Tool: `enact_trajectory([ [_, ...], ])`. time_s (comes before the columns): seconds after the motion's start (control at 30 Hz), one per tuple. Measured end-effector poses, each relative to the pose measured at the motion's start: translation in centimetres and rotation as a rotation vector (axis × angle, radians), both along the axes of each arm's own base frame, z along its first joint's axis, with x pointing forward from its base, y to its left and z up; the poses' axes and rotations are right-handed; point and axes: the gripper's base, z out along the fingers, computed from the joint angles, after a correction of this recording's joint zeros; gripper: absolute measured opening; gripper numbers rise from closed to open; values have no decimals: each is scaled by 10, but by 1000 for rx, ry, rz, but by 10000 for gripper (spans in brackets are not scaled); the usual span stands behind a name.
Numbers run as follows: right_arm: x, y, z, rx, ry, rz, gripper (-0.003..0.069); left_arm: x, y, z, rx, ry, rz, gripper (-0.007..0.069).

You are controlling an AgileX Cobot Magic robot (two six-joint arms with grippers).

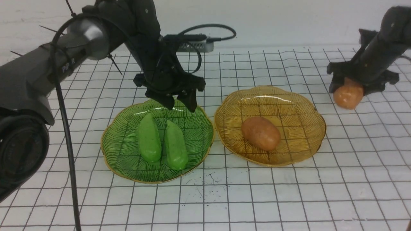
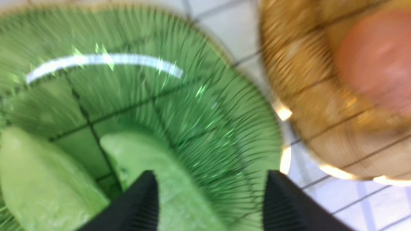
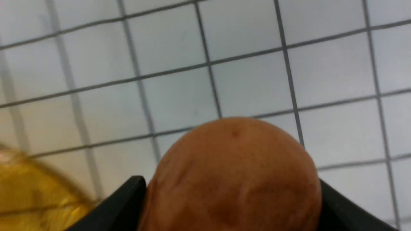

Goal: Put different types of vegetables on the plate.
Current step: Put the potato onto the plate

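Note:
Two light-green pods (image 1: 149, 138) (image 1: 176, 146) lie side by side in the green plate (image 1: 196, 146). One orange-brown potato (image 1: 260, 133) lies in the amber plate (image 1: 301, 109). My left gripper (image 1: 179, 104) is open and empty, hovering above the far part of the green plate; its wrist view shows the pods (image 2: 41, 183) (image 2: 173, 186) below its fingers (image 2: 138, 205). My right gripper (image 1: 348, 93) is shut on the second potato (image 1: 348, 95) and holds it above the table, right of the amber plate. The potato (image 3: 234, 176) fills the space between the jaws.
The table (image 1: 224, 199) is white with a black grid. A grey box with a cable (image 1: 196, 46) is mounted on the left arm. The amber plate's edge (image 3: 35, 199) shows in the right wrist view.

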Motion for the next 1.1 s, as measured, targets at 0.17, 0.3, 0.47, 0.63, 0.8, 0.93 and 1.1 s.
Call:
enact_trajectory([
  [0.17,-21,21,56,29,-37,86,533,-7,1,24,-28,-45,-2,160],
  [0.3,-27,50,70,38,-61,173,533,-18,6,51,-29,-111,-18,19],
  [0.47,-31,95,58,18,-30,293,533,-42,14,101,-63,-214,-20,-8],
  [0.63,-29,119,22,-72,54,362,533,-80,24,134,-107,-253,-25,-8],
  [0.8,-24,120,-3,-74,111,298,568,-134,42,148,-98,-248,-28,-8],
  [0.93,-24,121,-2,-63,110,290,631,-157,52,148,-80,-244,-27,-8],
  [1.1,-27,122,8,-62,89,306,660,-184,62,143,-57,-236,-25,-8],
])
